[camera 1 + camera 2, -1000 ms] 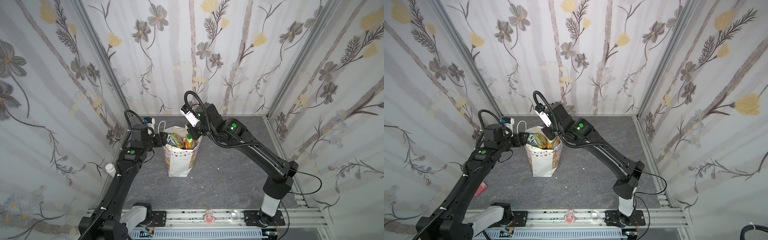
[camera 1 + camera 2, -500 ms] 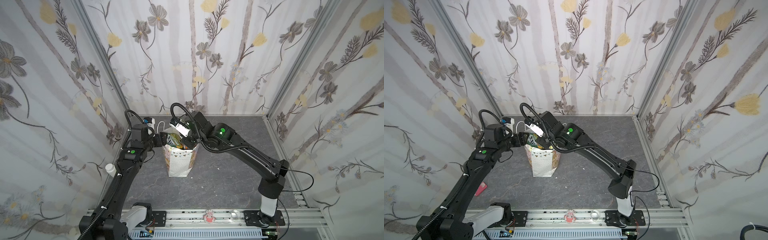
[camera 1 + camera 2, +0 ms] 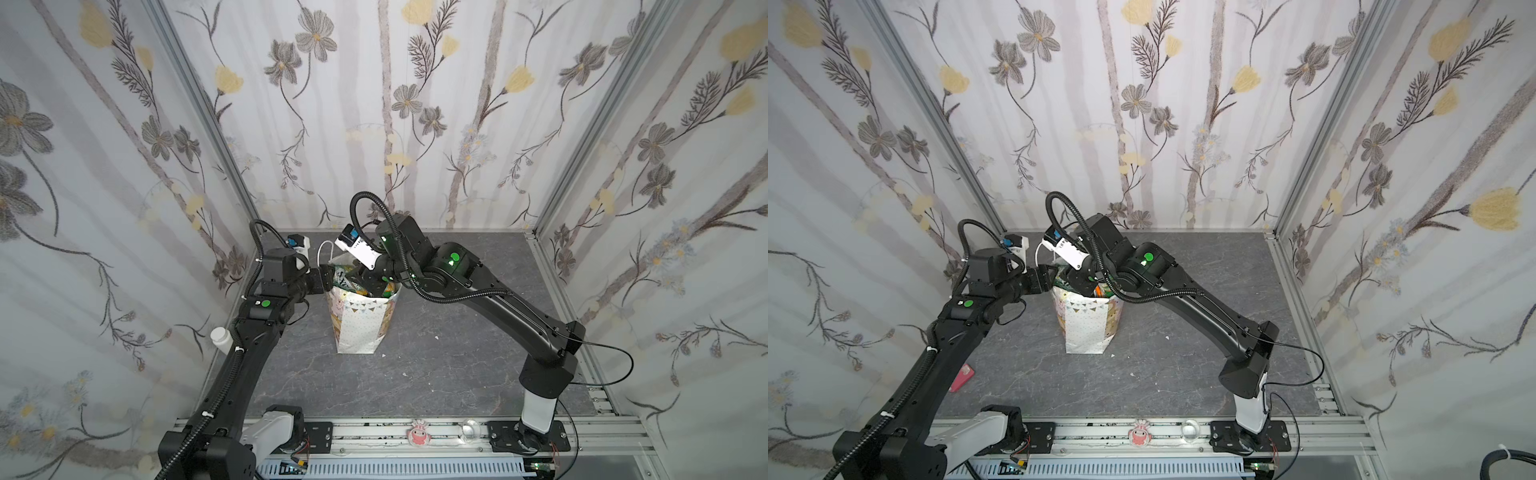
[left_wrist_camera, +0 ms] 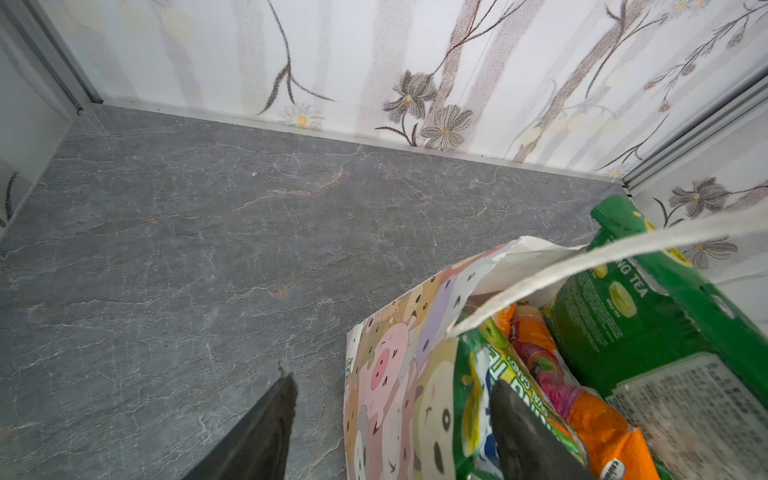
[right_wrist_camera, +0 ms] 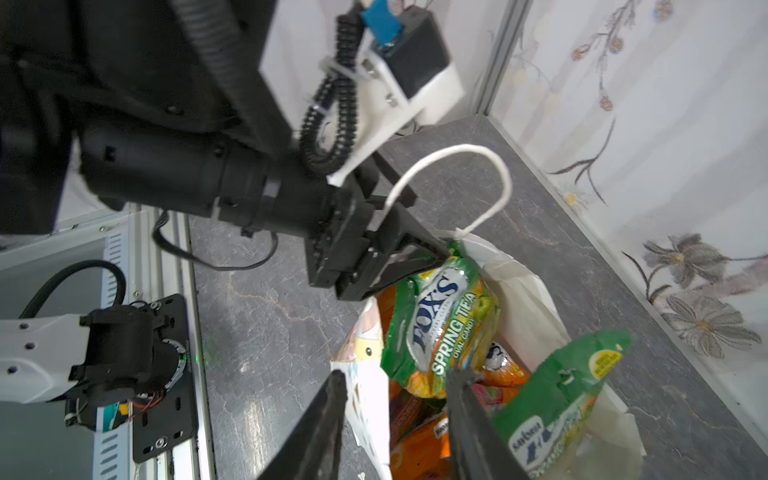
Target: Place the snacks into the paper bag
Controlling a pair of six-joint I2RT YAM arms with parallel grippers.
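Note:
The white paper bag (image 3: 360, 328) (image 3: 1087, 328) stands mid-table, packed with snacks. In the right wrist view a FOX'S packet (image 5: 440, 320) lies on top, orange packets (image 5: 419, 453) sit below it, and a green packet (image 5: 557, 399) leans on the rim beside one finger. My right gripper (image 5: 397, 374) (image 3: 365, 282) is open at the bag's mouth, both fingers over the opening, with nothing held. My left gripper (image 4: 392, 380) (image 3: 330, 279) is open too and straddles the cartoon side wall (image 4: 386, 357). Its inner finger rests on the FOX'S packet and its outer finger stands clear of the wall. A green tea packet (image 4: 648, 316) stands upright inside.
A white bottle (image 3: 220, 338) stands by the left wall. A pink object (image 3: 961, 378) lies on the table under the left arm. The bag's cord handle (image 5: 490, 166) loops up beside the left gripper. Floral walls close in three sides, and a metal rail (image 3: 415, 432) runs along the front.
My right arm swung left over the bag's mouth, and its jaws went from shut to apart. The left arm and the bag stayed put.

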